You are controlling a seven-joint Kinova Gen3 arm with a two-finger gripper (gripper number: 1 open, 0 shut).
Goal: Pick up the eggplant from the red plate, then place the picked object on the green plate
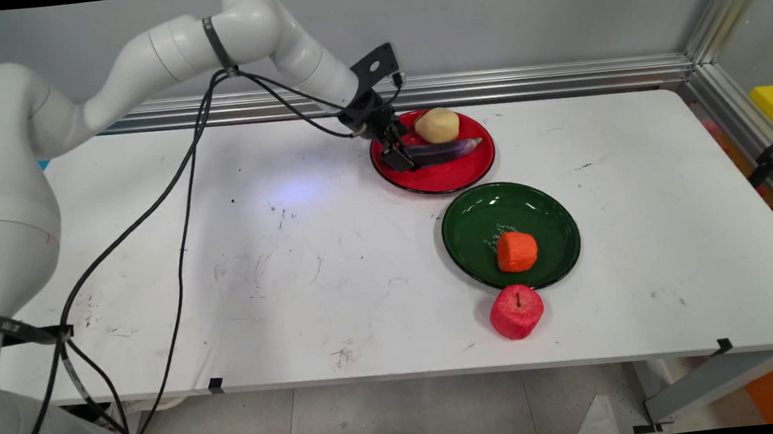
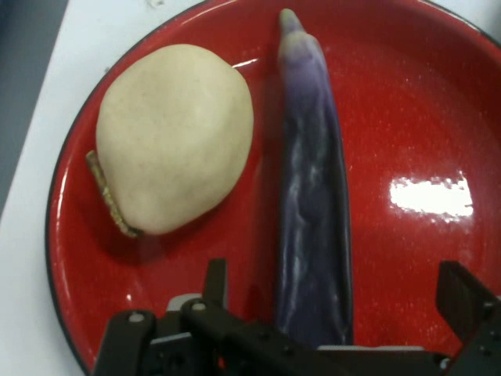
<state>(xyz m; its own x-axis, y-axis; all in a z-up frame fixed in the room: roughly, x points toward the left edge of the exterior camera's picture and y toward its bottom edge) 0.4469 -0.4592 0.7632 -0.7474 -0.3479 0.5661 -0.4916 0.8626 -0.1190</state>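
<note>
Near the tabletop's far edge, the gripper [image 1: 400, 154] hangs low over a red plate [image 1: 454, 176], its fingers [image 2: 460, 296] spread on either side of a long purple eggplant [image 1: 442, 151] lying across the plate. The eggplant is slim, glossy, streaked pale, tapering to a greenish tip. Just beside it rests a beige potato [image 1: 436, 125]. Nearer the front edge, a green plate [image 1: 547, 217] holds an orange carrot chunk [image 1: 517, 251]; a red apple [image 1: 516, 311] sits just beside that plate. The arm's link reads KINOVA.

Your main view looks down across the table [image 1: 292, 253] from its near side. Your hand view sits close over the red plate [image 2: 407, 102], just ahead of the gripper [image 2: 337, 305]; both views share it.
</note>
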